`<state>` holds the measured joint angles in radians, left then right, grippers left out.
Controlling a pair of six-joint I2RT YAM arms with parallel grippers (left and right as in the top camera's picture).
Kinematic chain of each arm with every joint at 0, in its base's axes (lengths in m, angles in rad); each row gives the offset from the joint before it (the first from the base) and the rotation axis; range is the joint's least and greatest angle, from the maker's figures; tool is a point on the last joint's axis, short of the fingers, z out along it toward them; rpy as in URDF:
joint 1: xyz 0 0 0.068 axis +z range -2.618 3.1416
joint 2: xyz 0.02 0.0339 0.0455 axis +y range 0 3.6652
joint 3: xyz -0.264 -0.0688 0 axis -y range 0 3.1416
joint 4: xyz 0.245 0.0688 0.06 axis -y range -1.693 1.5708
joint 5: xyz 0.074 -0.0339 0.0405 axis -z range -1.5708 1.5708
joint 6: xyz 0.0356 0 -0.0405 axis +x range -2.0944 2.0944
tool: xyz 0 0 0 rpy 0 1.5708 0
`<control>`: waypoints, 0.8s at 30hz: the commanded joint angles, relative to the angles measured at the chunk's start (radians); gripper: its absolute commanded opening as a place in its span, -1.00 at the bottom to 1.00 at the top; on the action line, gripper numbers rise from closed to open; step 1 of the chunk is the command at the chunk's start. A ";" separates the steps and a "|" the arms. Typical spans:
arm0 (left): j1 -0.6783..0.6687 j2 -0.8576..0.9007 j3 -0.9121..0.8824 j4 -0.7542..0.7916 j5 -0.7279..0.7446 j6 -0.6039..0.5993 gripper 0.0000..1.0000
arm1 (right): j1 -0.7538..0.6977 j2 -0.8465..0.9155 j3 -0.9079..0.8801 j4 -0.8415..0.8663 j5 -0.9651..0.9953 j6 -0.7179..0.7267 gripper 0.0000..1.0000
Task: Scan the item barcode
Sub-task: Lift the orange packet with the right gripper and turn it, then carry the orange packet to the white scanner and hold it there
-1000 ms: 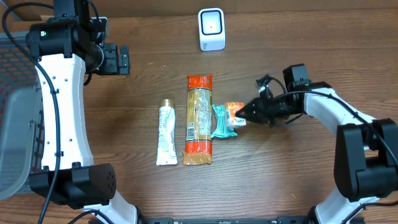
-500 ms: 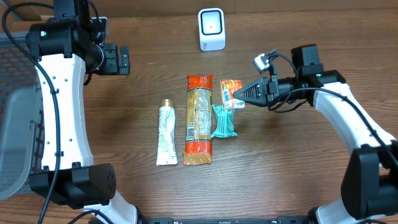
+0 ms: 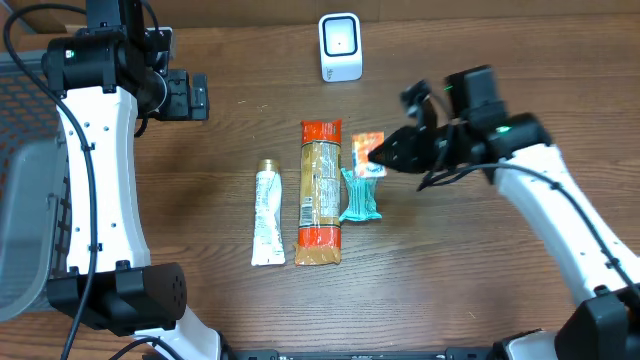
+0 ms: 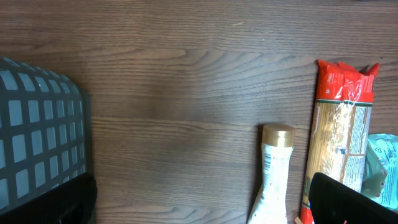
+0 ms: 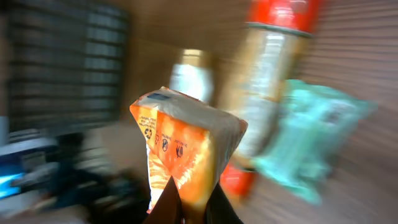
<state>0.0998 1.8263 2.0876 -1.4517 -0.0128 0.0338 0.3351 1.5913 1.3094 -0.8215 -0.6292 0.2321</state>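
My right gripper (image 3: 386, 154) is shut on an orange snack packet (image 3: 368, 149) and holds it above the table, just right of the top of the pasta pack (image 3: 320, 192). In the right wrist view the packet (image 5: 186, 146) stands up out of my pinched fingertips (image 5: 166, 205), and the background is blurred. The white barcode scanner (image 3: 340, 46) stands at the back centre, apart from the packet. My left gripper (image 3: 196, 95) hangs open at the back left with nothing between its fingers (image 4: 341, 198).
A white tube (image 3: 267, 213), the long pasta pack and a teal packet (image 3: 360, 195) lie in a row mid-table. A grey mesh basket (image 3: 25, 200) sits at the left edge, and its corner (image 4: 37, 130) shows in the left wrist view.
My right gripper has lifted the orange packet from beside the teal packet and carried it back and slightly left. The left arm has not moved.
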 commanded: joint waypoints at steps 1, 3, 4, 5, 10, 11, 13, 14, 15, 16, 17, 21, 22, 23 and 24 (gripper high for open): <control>0.000 0.008 0.000 -0.002 -0.006 0.019 0.99 | 0.083 -0.010 0.023 0.007 0.428 0.010 -0.93; 0.000 0.008 0.000 -0.002 -0.006 0.019 0.99 | 0.106 -0.009 0.036 0.007 0.498 0.047 -0.93; 0.000 0.008 0.000 -0.002 -0.006 0.019 0.99 | 0.110 -0.008 0.054 0.006 0.518 0.054 -0.93; 0.000 0.008 0.000 -0.002 -0.006 0.019 1.00 | 0.110 -0.006 0.076 0.001 0.529 0.053 -0.93; 0.000 0.008 0.000 -0.002 -0.006 0.019 0.99 | 0.104 0.101 0.359 -0.111 0.676 -0.006 -0.93; 0.000 0.008 0.000 -0.002 -0.006 0.019 0.99 | 0.105 0.141 0.439 -0.148 0.701 -0.024 -0.93; 0.000 0.008 0.000 -0.002 -0.006 0.019 1.00 | 0.106 0.243 0.617 -0.219 0.754 -0.052 -0.93; 0.000 0.008 0.000 -0.002 -0.006 0.019 0.99 | 0.108 0.294 0.693 -0.239 0.782 -0.068 -0.93; 0.000 0.008 0.000 -0.002 -0.006 0.019 0.99 | 0.110 0.351 0.774 -0.253 0.810 -0.093 -0.93; 0.000 0.008 0.000 -0.002 -0.006 0.019 0.99 | 0.112 0.399 0.834 -0.253 0.838 -0.118 -0.93; 0.000 0.008 0.000 -0.002 -0.006 0.019 0.99 | 0.115 0.457 0.895 -0.233 0.880 -0.159 -0.93; 0.000 0.008 0.000 -0.002 -0.006 0.019 0.99 | 0.123 0.583 0.935 -0.021 1.028 -0.314 -0.93; 0.000 0.008 0.000 -0.002 -0.006 0.019 1.00 | 0.124 0.618 0.935 0.047 1.049 -0.385 -0.93; 0.000 0.008 0.000 -0.002 -0.006 0.019 1.00 | 0.124 0.646 0.935 0.111 1.062 -0.450 -0.93; 0.000 0.008 0.000 -0.002 -0.006 0.019 1.00 | 0.124 0.668 0.935 0.153 1.064 -0.493 -0.93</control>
<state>0.0998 1.8263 2.0872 -1.4517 -0.0128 0.0338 0.4526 2.1933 2.2265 -0.7242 0.3218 -0.0559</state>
